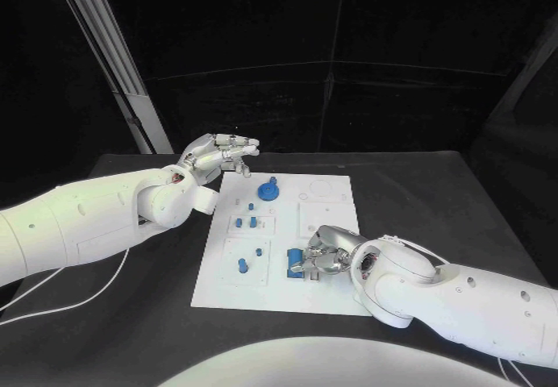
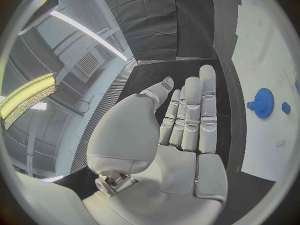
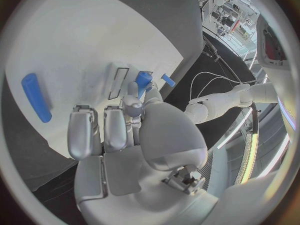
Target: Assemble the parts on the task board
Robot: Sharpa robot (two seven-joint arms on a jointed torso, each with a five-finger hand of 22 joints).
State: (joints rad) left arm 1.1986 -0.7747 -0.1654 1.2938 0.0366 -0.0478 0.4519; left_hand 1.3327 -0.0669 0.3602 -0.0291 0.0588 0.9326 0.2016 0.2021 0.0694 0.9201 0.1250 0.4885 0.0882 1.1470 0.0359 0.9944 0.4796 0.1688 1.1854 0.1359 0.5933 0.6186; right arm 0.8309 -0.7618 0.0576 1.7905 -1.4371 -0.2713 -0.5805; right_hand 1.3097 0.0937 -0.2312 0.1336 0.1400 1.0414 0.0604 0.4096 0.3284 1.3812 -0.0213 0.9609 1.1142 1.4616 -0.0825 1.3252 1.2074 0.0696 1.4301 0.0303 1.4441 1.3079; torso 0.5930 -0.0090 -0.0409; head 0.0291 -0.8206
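White task board (image 1: pixel 331 211) on a black table (image 1: pixel 430 185), dark curtains behind.
Blue gear (image 1: pixel 268 190) stood at the board's far left; small blue pegs (image 1: pixel 245 221) sat nearer its middle. The left hand (image 1: pixel 218 155) hovered released off the far-left corner; the right hand (image 1: pixel 323 251) pinched a blue part (image 1: pixel 295 260) at the near edge.

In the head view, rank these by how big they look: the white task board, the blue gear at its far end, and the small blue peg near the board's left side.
Largest to smallest, in the head view:
1. task board
2. blue gear
3. small blue peg
The gear lies farther from the camera than the peg, yet looks clearly bigger.
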